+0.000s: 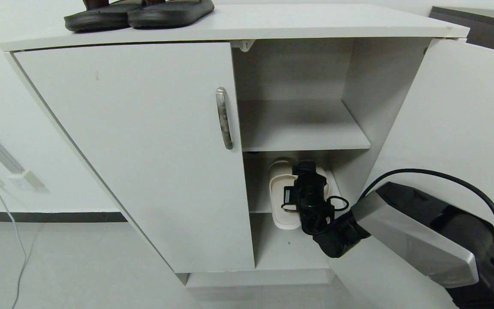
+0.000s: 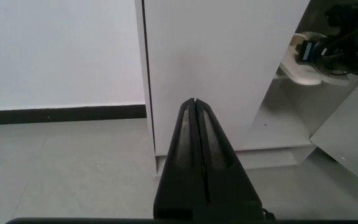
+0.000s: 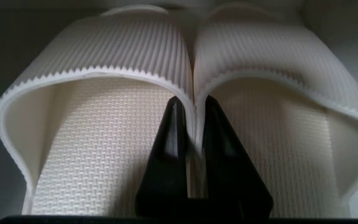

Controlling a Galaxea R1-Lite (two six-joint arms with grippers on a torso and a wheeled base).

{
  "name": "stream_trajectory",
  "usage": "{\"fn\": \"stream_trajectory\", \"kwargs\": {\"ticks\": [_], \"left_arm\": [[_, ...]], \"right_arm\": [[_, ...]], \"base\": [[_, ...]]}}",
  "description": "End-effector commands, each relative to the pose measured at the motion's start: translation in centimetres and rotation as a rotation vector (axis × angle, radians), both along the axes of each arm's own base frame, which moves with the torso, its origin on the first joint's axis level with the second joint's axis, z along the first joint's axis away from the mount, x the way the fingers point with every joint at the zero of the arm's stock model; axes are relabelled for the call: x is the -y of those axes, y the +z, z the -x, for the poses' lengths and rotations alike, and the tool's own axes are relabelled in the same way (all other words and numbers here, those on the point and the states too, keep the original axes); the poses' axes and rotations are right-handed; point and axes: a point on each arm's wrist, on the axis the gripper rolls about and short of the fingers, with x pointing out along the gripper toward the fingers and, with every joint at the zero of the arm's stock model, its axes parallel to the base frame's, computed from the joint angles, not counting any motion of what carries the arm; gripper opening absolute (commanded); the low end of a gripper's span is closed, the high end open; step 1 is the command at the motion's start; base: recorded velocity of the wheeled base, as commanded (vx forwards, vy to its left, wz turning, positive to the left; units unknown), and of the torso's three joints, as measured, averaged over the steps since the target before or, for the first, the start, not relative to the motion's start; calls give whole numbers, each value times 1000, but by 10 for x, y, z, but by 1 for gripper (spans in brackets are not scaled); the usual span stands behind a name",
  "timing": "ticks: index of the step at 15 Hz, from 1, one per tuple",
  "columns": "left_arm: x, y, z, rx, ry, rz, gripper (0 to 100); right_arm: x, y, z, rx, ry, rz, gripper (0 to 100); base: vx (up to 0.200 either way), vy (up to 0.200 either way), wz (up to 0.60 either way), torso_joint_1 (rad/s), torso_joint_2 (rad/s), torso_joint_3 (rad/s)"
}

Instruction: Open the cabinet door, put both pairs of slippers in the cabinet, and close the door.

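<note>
On pale floor, cabinet with slippers

Black slippers cut off by head view's top edge; white slippers partly hidden behind right gripper

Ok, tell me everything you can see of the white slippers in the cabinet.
The white slippers are a cream pair, seemingly soft foam, with ribbed bands over waffle-textured insoles. They rest side by side and touching on the open cabinet's lower shelf, heel ends jutting past its front edge. The right end effector pinches their inner edges together.
</note>
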Motion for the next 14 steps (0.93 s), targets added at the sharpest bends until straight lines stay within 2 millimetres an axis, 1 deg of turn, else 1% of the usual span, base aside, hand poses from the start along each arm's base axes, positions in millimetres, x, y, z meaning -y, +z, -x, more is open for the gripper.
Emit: {"fn": "stream_trajectory", "kwargs": {"ticks": [1,2,6,9,12,13,14], "left_arm": [[0,0,0,-1,0,0,0],[0,0,0,-1,2,0,0],[0,0,0,0,0,0,0],[0,0,0,-1,0,0,0],[0,0,0,0,0,0,0],[0,0,0,0,0,0,0],[0,0,0,0,0,0,0]], "right_arm": [[-3,1,-9,16,-11,-9,0],[-3,0,-15,13,-18,-3,0],[-4,-7,-23,18,-22,5,0],[-2,-9,-31,34,-29,28,0],[-3,-11,-32,26,-29,37,0],[-3,-13,-32,21,-29,40,100],[-3,-14,-32,18,-30,42,100]], "base": [[0,0,0,0,0,0],[0,0,0,0,0,0],[0,0,0,0,0,0],[0,0,0,0,0,0],[0,0,0,0,0,0],[0,0,0,0,0,0],[0,0,0,0,0,0]]}}
